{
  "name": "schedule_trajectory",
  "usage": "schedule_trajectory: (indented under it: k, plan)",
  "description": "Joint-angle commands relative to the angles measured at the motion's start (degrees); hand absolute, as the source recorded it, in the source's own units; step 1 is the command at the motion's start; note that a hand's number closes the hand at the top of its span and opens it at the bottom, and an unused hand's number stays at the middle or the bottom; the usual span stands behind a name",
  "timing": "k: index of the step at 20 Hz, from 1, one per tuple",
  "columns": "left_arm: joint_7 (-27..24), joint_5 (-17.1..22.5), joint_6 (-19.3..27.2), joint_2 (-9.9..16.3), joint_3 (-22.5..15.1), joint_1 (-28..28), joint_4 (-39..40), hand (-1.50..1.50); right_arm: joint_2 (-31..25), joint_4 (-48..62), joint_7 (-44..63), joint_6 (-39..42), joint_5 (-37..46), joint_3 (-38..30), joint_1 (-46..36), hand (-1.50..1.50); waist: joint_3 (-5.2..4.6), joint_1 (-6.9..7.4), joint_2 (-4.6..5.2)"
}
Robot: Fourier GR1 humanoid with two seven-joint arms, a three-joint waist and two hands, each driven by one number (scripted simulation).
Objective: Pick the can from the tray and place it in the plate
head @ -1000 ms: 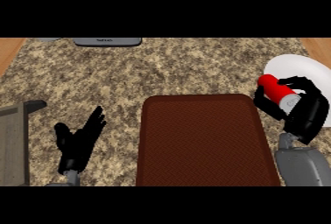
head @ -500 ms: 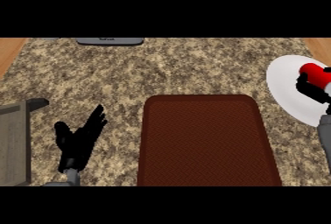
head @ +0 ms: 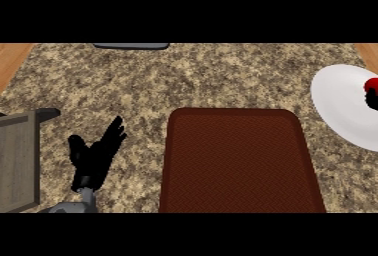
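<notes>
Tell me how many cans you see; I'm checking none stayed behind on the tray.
1: a red can over the white plate at the right edge, mostly cut off. The brown tray shows none.

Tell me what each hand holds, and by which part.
Left hand holds nothing. Right hand is at the red can over the plate; hold cannot be told.

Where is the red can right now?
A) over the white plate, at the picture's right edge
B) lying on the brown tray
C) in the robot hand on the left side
A: a bit of the red can shows over the white plate at the right edge, while the brown tray holds nothing and the left robot hand rests open.
</notes>
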Motion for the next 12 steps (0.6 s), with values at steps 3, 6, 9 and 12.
schedule_trajectory:
  k: [3,6,9,12]
  plan:
    - [0.81,0.81,-1.94,0.2,-0.79,0.17,-0.05,0.0,-4.89,14.18,4.08,9.2,3.49,2.48,-5.13,-1.5,-0.05,2.0,0.76]
    - [2.7,-0.7,0.4,-0.61,-1.39,-0.37,-1.08,0.0,-5.74,15.92,-3.1,15.11,0.16,-0.12,-4.27,-1.5,0.11,1.11,0.59]
    - [1.89,-1.52,1.71,-2.41,-2.22,-0.43,0.44,0.0,-3.8,16.18,-8.14,14.98,-2.14,-2.36,-5.65,-1.5,0.16,1.18,0.76]
    - [1.67,-0.5,0.37,-1.16,-1.32,0.01,-0.33,0.0,-4.42,14.74,-14.42,16.46,-6.66,-6.78,-5.9,-1.5,0.31,1.28,0.9]
